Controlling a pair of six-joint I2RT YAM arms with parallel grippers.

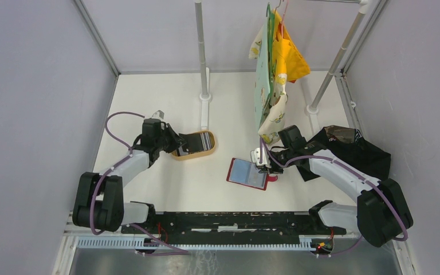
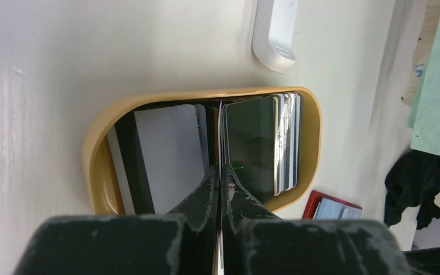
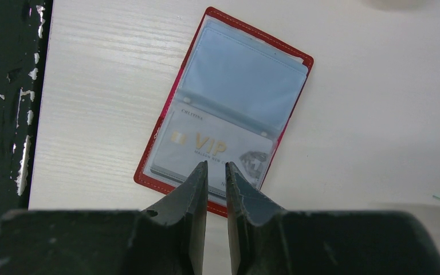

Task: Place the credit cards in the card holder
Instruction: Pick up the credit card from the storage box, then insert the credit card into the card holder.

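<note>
Left fingers (image 2: 213, 179) tight on a credit card (image 2: 221, 133) over the tray (image 2: 98, 166); right fingers (image 3: 202, 173), downward, slightly apart over card holder (image 3: 246, 74).

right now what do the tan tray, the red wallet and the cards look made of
The tan tray: smooth matte rim, likely plastic, possibly wood. The card holder: red leather-like cover with stitched edge; clear glossy plastic sleeves, judging by the sheen. The credit cards: thin stiff plastic, the dark one glossy, showing reflections.
</note>
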